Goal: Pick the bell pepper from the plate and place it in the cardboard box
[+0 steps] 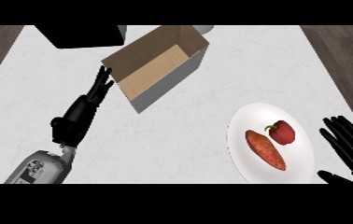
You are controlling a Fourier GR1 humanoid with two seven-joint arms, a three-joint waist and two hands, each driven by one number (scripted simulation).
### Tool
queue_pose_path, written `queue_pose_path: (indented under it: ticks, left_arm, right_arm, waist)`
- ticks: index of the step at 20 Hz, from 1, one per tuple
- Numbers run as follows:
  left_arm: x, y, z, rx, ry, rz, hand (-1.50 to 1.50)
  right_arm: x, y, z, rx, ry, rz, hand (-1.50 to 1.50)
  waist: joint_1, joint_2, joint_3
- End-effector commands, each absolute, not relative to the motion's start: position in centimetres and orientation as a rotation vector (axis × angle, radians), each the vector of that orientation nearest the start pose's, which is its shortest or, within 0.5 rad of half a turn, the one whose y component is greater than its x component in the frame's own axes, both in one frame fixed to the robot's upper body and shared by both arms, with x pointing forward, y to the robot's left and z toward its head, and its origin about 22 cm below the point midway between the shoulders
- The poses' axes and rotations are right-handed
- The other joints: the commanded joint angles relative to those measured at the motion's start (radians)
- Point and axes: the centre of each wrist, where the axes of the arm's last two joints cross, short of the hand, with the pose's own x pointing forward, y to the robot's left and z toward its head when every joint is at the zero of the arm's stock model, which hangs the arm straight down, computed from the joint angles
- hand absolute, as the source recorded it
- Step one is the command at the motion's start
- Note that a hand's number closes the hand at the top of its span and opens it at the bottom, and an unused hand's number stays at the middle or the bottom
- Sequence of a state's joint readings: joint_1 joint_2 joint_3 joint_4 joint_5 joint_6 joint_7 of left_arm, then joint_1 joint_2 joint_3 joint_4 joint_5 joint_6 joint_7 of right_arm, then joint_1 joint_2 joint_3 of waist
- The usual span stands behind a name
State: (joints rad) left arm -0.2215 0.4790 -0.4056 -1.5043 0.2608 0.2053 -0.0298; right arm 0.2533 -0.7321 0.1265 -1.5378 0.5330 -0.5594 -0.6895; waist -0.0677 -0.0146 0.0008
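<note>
Open counter (193, 120) btwn plate (241, 125) (near right) and cardboard box (155, 69) (far centre-left): free lane. Box top open. Left hand (93, 94) touching box's left side. Black block (82, 35) far left.

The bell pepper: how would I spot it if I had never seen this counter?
Find the white plate at the right of the counter, beside the right hand. Two foods lie on it. The bell pepper is the round, deep red one with a small stem, nearer the hand; its neighbour, a sweet potato, is long, orange and pointed.
</note>
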Motion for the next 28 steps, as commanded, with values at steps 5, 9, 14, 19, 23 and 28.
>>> queue_pose_path:
  ticks: [5,9,14,19,23,28]
  left_arm:
    - [27.9,22.8,3.8,-0.008,-1.587,-0.431,0.0]
    - [27.8,20.1,5.1,-0.022,-1.601,-0.431,0.0]
    - [27.0,20.3,4.5,-0.011,-1.615,-0.44,0.0]
    - [27.9,21.0,4.1,-0.039,-1.605,-0.449,0.0]
    - [26.7,20.6,4.3,-0.036,-1.599,-0.44,0.0]
    - [29.0,21.3,3.7,-0.038,-1.597,-0.451,0.0]
  right_arm:
    - [9.5,-37.9,5.0,-0.937,-1.641,1.424,-1.5]
    - [9.7,-36.6,7.2,-0.924,-1.533,1.429,-1.5]
    - [10.1,-33.3,5.1,-0.907,-1.517,1.348,-1.5]
    - [11.4,-32.6,6.2,-0.878,-1.512,1.347,-1.5]
    - [12.7,-32.6,3.8,-0.926,-1.435,1.348,-1.5]
    - [16.0,-32.9,2.2,-0.926,-1.39,1.35,-1.5]
  waist:
    - [0.024,0.01,-0.005]
    - [0.049,0.013,-0.003]
    - [0.068,0.014,-0.001]
    - [0.063,0.014,-0.001]
    - [0.068,0.014,-0.001]
    - [0.065,0.015,-0.001]
